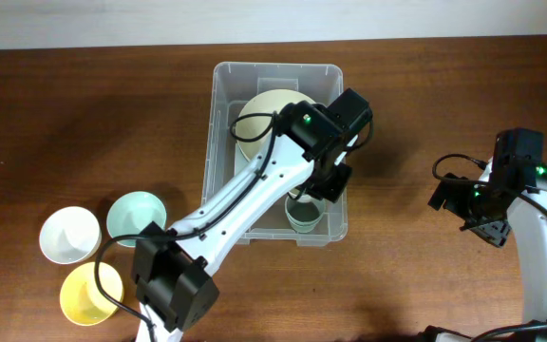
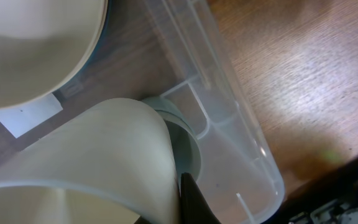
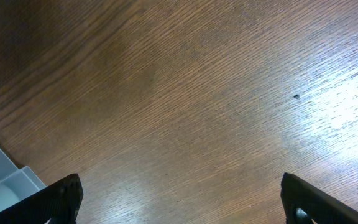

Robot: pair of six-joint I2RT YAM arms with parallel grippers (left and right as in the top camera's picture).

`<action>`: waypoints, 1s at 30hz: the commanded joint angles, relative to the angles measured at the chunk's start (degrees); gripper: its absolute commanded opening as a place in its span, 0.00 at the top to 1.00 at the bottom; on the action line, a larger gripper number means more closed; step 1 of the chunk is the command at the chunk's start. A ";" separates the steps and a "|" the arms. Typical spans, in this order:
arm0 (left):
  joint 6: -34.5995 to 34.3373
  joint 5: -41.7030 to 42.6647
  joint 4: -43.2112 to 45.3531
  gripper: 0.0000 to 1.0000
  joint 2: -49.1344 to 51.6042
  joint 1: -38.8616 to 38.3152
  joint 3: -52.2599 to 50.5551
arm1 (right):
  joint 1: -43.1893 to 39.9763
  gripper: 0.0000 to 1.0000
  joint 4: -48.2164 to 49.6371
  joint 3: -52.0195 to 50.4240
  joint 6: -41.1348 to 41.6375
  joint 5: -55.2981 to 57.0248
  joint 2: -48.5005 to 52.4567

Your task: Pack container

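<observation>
My left tool (image 1: 329, 182) is pressed together on the wall of a pale cup (image 2: 104, 155) above the container (image 1: 218, 133), mid counter (image 1: 84, 123). My right tool (image 3: 179, 208) hangs spread. The container looks light, slick and flexible, so I'd grip its moulded rim.

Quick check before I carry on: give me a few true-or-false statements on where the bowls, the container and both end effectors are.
1. The white bowl, mint bowl and yellow bowl sit on the table, left of the container. True.
2. The right end effector is inside the container. False: it hangs open over the table, right of the container.
3. A cream dish lies in the container. True.
4. The left end effector is open. False: it is shut, above the container.
</observation>
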 commanded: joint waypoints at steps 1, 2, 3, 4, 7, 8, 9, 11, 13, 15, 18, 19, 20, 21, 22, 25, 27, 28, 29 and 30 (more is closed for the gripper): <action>0.66 1.66 -0.57 0.99 0.02 -0.20 0.04 | -0.15 0.02 -0.02 0.44 -0.31 -0.33 -0.63; 0.39 1.64 -0.72 0.99 0.02 -0.17 0.04 | -0.15 0.02 -0.02 0.44 -0.31 -0.33 -0.63; -0.13 1.81 -1.14 0.99 0.02 -0.17 0.04 | -0.15 0.03 -0.02 0.44 -0.31 -0.33 -0.63; -0.20 2.36 -1.44 0.99 0.02 -0.20 0.04 | -0.15 0.02 -0.02 0.44 -0.31 -0.33 -0.63; -0.20 4.94 -2.08 0.99 0.02 -0.17 0.04 | -0.15 0.02 -0.02 0.44 -0.31 -0.33 -0.63; -0.20 5.09 -2.19 0.99 0.02 -0.17 0.07 | -0.15 0.03 0.00 0.44 -0.31 -0.33 -0.63; -0.20 5.07 -2.21 0.99 0.02 -0.17 0.04 | -0.15 0.02 -0.02 0.44 -0.31 -0.33 -0.63; -0.20 5.09 -2.19 0.99 0.02 -0.17 0.07 | -0.15 0.03 -0.02 0.44 -0.31 -0.31 -0.63; -0.20 5.42 -2.34 0.99 0.02 -0.17 0.07 | -0.15 0.02 -0.02 0.44 -0.31 -0.33 -0.63; -0.22 5.70 -2.62 0.99 0.02 -0.17 0.04 | -0.15 0.03 -0.02 0.44 -0.31 -0.31 -0.63; -0.22 5.90 -3.21 0.95 0.02 -0.17 0.04 | -0.15 0.02 -0.02 0.44 -0.31 -0.33 -0.63; -0.22 5.92 -3.30 0.87 0.02 -0.17 0.04 | -0.15 0.02 0.00 0.44 -0.31 -0.33 -0.63; -0.22 5.92 -3.43 0.83 0.02 -0.20 0.07 | -0.15 0.02 -0.02 0.44 -0.31 -0.33 -0.63; -0.22 5.92 -3.54 0.82 0.02 -0.17 0.04 | -0.15 0.02 -0.02 0.44 -0.31 -0.33 -0.63; -0.20 5.92 -3.65 0.75 0.02 -0.17 0.04 | -0.15 0.02 -0.02 0.44 -0.31 -0.33 -0.63; -0.22 5.92 -3.63 0.64 0.02 -0.17 0.07 | -0.15 0.02 -0.02 0.44 -0.31 -0.33 -0.63; -0.20 5.88 -3.63 0.64 0.02 -0.17 0.07 | -0.15 0.02 -0.02 0.44 -0.31 -0.31 -0.63; -0.17 5.75 -3.63 0.64 0.02 -0.15 0.07 | -0.15 0.02 -0.02 0.44 -0.31 -0.31 -0.63; -0.17 4.81 -3.61 0.64 0.00 -0.02 0.09 | -0.15 0.03 -0.02 0.44 -0.31 -0.31 -0.63; -0.17 3.23 -3.63 0.64 -0.04 0.22 0.22 | -0.15 0.02 -0.04 0.44 -0.33 -0.31 -0.63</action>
